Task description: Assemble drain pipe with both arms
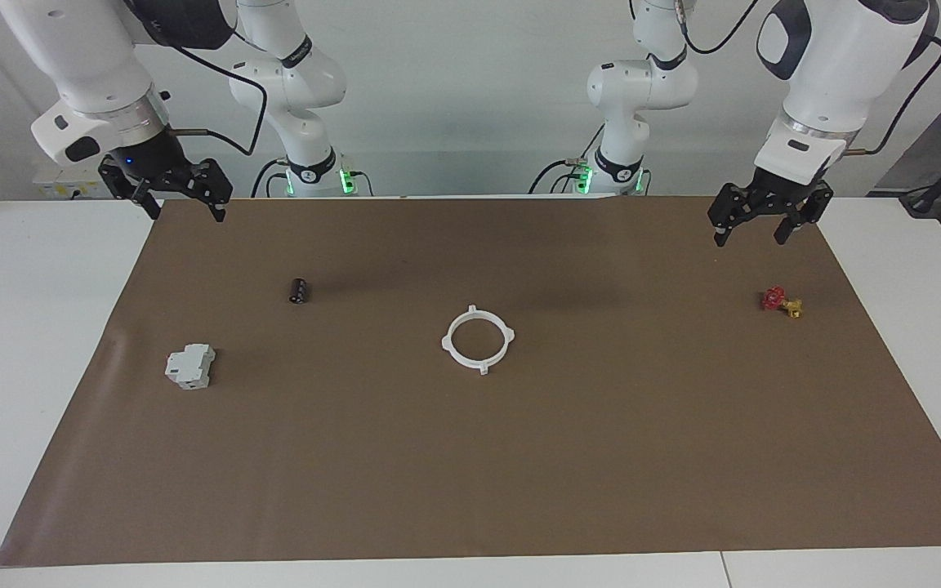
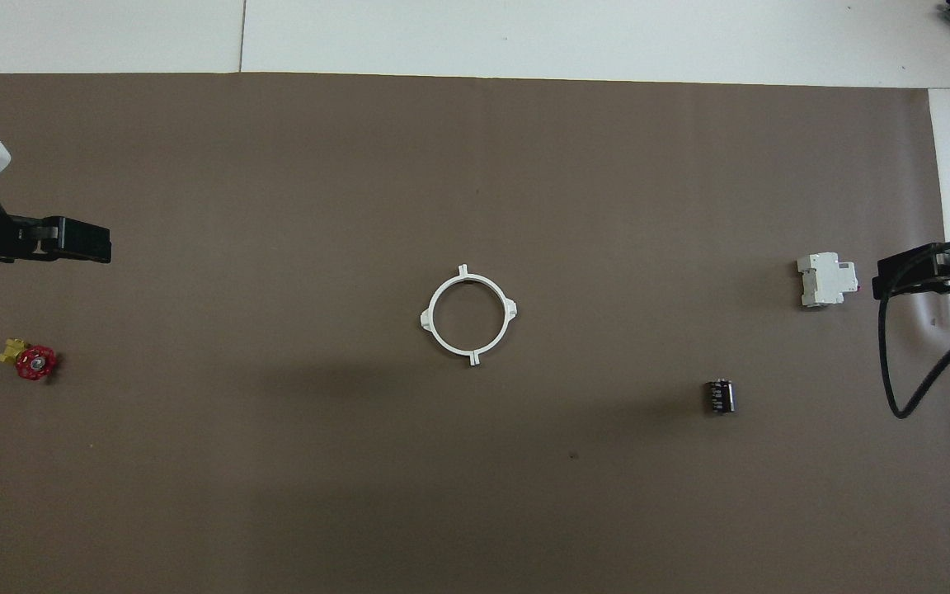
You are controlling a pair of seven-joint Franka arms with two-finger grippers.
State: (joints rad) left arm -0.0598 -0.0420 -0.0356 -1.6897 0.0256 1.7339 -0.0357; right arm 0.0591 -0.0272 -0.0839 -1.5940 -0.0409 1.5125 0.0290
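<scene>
The drain pipe (image 1: pixel 446 344) lies flat in the middle of the brown mat as one closed white ring with four small tabs; it shows as the same ring (image 2: pixel 426 320) from overhead. Nothing touches it. My left gripper (image 1: pixel 749 238) hangs open and holds nothing, above the mat's edge at the left arm's end, and reaches in from the side in the overhead view (image 2: pixel 100 244). My right gripper (image 1: pixel 186 216) waits open and holds nothing over the mat's corner at the right arm's end; overhead, only its tips (image 2: pixel 883 280) show beside the grey-white block.
A red-and-yellow valve (image 1: pixel 781 301) (image 2: pixel 30 360) sits on the mat (image 1: pixel 601 457) below the left gripper. Toward the right arm's end lie a grey-white boxy block (image 1: pixel 190 366) (image 2: pixel 827 280) and a small black cylinder (image 1: pixel 299 291) (image 2: pixel 720 395). A black cable (image 2: pixel 895 371) loops from the right arm.
</scene>
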